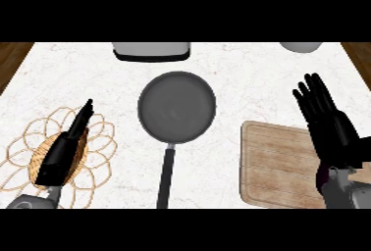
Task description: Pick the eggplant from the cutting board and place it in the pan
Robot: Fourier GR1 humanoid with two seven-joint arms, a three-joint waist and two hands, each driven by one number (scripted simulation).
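Observation:
The dark grey pan (177, 108) lies in the middle of the counter, its black handle (165, 179) pointing toward me. The wooden cutting board (279, 166) lies at the lower right. My right hand (330, 125) hovers over the board's right side, open, fingers straight and pointing away from me. A small dark purple sliver (321, 177) shows beside that wrist; it may be the eggplant, mostly hidden by the hand and forearm. At the left, my left hand (64, 149) rests open and edge-on, fingers straight.
A gold wire trivet or basket (101, 142) with looping petals lies under the left hand. A grey and white appliance (152, 50) stands at the back centre, and a white bowl (301, 46) at the back right. Counter edges show at both upper corners.

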